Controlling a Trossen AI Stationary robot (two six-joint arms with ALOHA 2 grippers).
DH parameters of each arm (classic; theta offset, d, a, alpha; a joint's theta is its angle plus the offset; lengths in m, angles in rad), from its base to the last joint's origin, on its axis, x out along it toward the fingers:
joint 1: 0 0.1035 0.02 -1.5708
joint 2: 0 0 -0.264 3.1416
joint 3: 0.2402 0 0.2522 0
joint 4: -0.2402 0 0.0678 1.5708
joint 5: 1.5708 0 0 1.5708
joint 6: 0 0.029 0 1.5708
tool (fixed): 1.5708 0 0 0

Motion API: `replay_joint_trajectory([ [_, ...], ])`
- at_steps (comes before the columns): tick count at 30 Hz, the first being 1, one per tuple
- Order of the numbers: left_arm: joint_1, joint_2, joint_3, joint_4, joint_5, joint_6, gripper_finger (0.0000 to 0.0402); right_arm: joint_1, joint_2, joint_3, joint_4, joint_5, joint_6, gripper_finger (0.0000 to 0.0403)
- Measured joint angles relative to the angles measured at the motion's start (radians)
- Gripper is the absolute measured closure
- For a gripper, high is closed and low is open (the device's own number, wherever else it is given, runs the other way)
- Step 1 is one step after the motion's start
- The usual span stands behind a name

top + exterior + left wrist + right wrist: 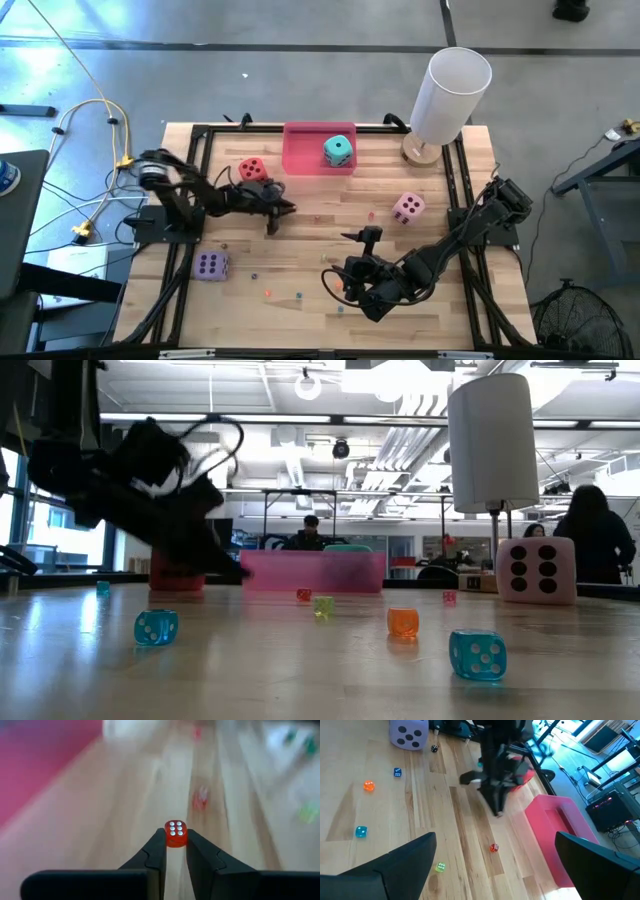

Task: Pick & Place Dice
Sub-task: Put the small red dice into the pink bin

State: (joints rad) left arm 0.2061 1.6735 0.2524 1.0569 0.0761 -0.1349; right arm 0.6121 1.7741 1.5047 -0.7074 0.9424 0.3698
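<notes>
My left gripper (176, 837) is shut on a tiny red die (176, 833) with six white pips facing the camera. In the high view it (287, 208) is right of the big red die (252, 170) and in front of the pink tray (305, 160), which holds the teal die (338, 151). The pink die (408, 207) rests on the table at right and the purple die (211, 265) at near left. My right gripper (345, 290) hovers open over the near middle, with nothing between its fingers (410, 857). My left gripper pinches the tiny red die by two opposite sides (168, 836) between its two fingertips, only at their free ends. The fingers slant down from the table's left. The die sits square in the hold and looks clear of the table.
Several tiny dice lie loose on the wood: orange (403, 622), teal (477, 654), teal (156, 626), green (323, 605), red (493, 848). A tall white cylinder (450, 90) stands at the far right corner. A black frame (465, 190) runs along the table's edges.
</notes>
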Motion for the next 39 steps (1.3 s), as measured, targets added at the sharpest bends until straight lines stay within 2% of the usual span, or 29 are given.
replay_joint_trajectory([
  [6, 0.101, -0.214, 0.017, -0.194, -0.039, -0.022, 0.0356, 0.000, 0.000, 0.000, 0.000, 0.000, -0.007, 0.0003],
  [12, 0.237, -0.347, 0.140, -0.524, -0.082, -0.023, 0.0356, -0.011, 0.000, 0.000, 0.000, -0.003, -0.006, 0.0003],
  [18, 0.250, -0.351, 0.216, -0.585, -0.049, 0.014, 0.0356, -0.029, 0.000, 0.000, -0.001, -0.021, -0.002, 0.0003],
  [22, 0.240, -0.351, 0.235, -0.585, -0.098, 0.015, 0.0356, -0.033, 0.000, 0.000, -0.001, -0.057, 0.000, 0.0003],
  [29, 0.251, -0.351, 0.273, -0.601, -0.178, 0.054, 0.0356, -0.032, 0.000, 0.000, 0.000, -0.060, 0.000, 0.0003],
  [34, 0.291, -0.349, 0.341, -0.800, -0.201, 0.053, 0.0356, -0.033, 0.000, 0.000, 0.000, -0.060, 0.000, 0.0003],
  [36, 0.302, -0.336, 0.364, -0.842, -0.230, 0.061, 0.0356, -0.033, 0.000, 0.000, 0.000, -0.055, 0.000, 0.0003],
  [39, 0.308, -0.306, 0.393, -0.859, -0.210, 0.081, 0.0356, -0.033, 0.000, 0.000, 0.001, -0.053, 0.000, 0.0003],
])
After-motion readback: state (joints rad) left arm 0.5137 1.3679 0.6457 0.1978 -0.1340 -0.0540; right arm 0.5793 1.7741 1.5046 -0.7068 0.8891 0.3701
